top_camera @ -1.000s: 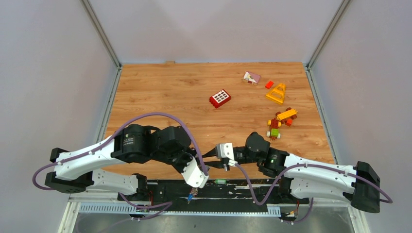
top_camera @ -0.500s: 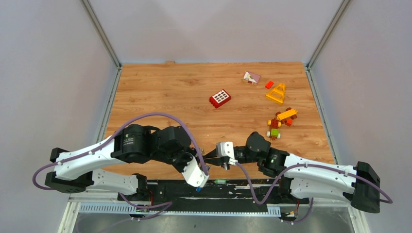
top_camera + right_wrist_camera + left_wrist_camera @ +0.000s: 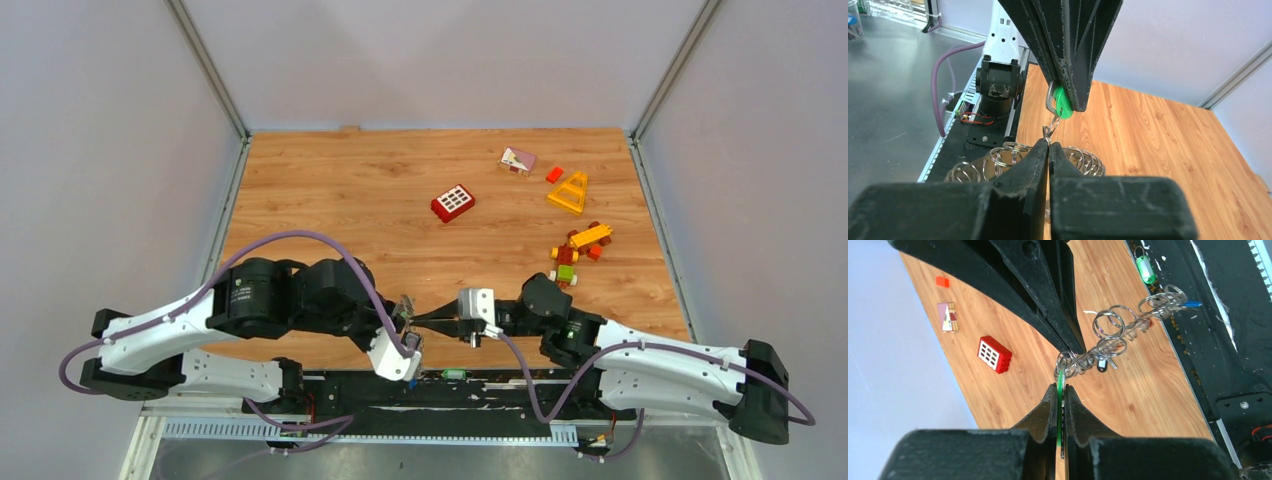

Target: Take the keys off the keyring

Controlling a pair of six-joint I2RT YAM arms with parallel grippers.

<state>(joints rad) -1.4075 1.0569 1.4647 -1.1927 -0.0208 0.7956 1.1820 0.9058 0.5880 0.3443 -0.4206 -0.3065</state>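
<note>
Silver split rings make up the keyring (image 3: 1110, 332), a bunched chain held between the two claws at the near edge of the wooden table (image 3: 1013, 390).

1. Left claw (image 3: 1060, 388): the jaws are closed flat on a green tag (image 3: 1063, 106) at one end of the chain.
2. Right claw (image 3: 1048, 145): the jaws are closed on a small ring of the keyring, just beside that tag.

You can see the rest of the rings trail away from the grip toward the black base (image 3: 1228, 340). One blue key (image 3: 1193, 304) shows at the far end of the chain. You cannot tell the other keys apart among the rings. A red brick (image 3: 994, 354) lies on the table, well apart from the keyring.
</note>
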